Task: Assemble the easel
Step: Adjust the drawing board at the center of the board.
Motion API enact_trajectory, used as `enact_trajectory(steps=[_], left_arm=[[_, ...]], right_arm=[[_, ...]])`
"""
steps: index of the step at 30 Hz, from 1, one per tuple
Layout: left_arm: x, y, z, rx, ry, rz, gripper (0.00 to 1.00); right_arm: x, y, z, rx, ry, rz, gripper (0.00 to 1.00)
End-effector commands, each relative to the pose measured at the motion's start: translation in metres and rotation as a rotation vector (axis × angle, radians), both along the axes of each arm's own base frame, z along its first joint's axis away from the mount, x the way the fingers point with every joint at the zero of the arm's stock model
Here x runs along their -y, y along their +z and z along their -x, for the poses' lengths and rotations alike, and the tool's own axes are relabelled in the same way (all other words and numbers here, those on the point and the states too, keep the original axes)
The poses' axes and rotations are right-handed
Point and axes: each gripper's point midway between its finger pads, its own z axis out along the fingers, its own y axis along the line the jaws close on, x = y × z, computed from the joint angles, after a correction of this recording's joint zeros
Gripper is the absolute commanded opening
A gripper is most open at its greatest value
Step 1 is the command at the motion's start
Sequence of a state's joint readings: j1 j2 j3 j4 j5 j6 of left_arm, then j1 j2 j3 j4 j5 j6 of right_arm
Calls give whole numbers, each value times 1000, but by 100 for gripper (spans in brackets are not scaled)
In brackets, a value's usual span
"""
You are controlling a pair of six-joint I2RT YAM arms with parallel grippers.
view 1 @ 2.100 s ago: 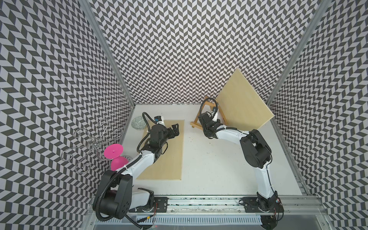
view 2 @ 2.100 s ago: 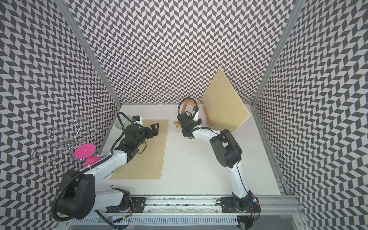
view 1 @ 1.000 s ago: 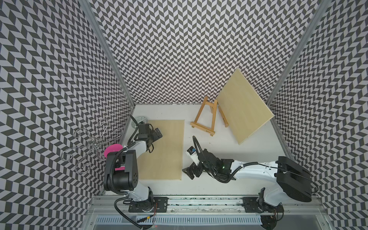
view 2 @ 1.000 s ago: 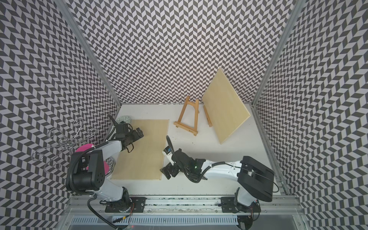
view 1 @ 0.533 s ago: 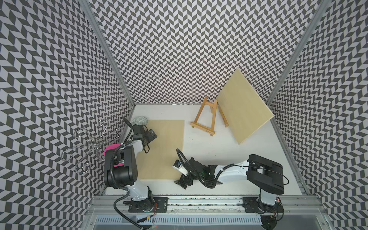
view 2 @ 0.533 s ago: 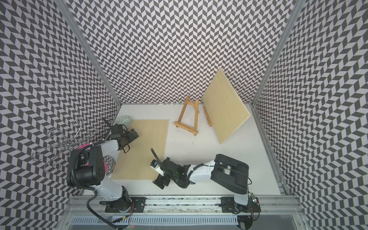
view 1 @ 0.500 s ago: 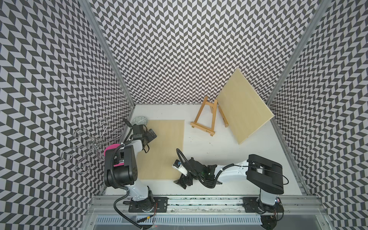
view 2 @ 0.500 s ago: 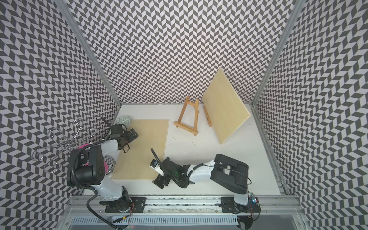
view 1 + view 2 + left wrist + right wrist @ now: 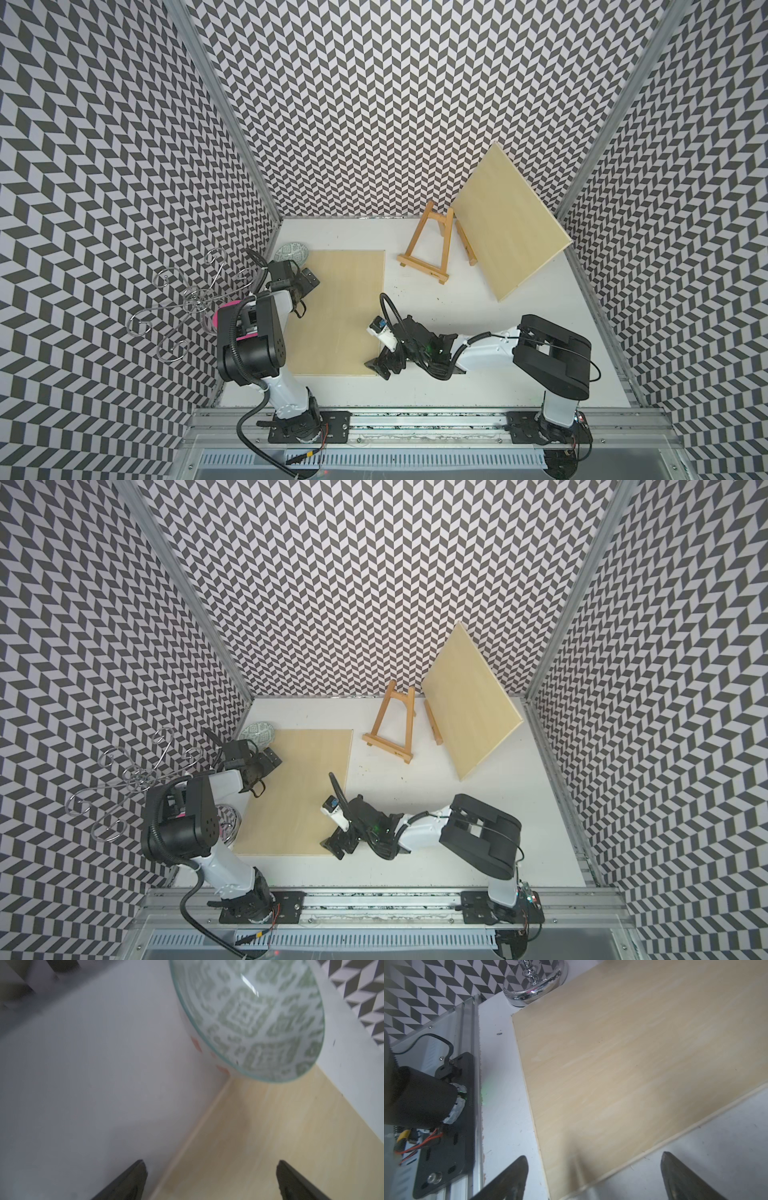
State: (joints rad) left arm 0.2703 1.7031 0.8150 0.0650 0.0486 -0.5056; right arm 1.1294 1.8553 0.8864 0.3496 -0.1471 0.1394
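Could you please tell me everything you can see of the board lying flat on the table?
The board is a thin, pale, rectangular wood panel with faint grain, lying flat on the table. A patterned bowl sits at its far left corner, a chrome base by its near left corner. The open right tool straddles its near right corner without gripping it.

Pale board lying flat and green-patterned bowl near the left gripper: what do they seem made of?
Pale board lying flat: apparently thin unvarnished plywood, matte, with faint grain streaks and a lighter edge. Green-patterned bowl: probably glazed ceramic, given the sharp glossy highlight inside.
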Motion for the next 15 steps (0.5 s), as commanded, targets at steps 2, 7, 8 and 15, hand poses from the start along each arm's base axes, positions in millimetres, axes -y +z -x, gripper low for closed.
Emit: enact_trajectory(steps=[2, 7, 8, 15], left_arm=[[9, -42, 28, -155, 23, 77, 100], [29, -37, 29, -133, -39, 91, 100], [36, -37, 30, -139, -56, 98, 100], [80, -37, 40, -135, -142, 185, 99]], right_arm=[[-2, 15, -3, -42, 0, -81, 97], [11, 18, -14, -69, -52, -105, 97], [14, 18, -18, -89, -70, -104, 97], [41, 22, -41, -265, -213, -112, 98]])
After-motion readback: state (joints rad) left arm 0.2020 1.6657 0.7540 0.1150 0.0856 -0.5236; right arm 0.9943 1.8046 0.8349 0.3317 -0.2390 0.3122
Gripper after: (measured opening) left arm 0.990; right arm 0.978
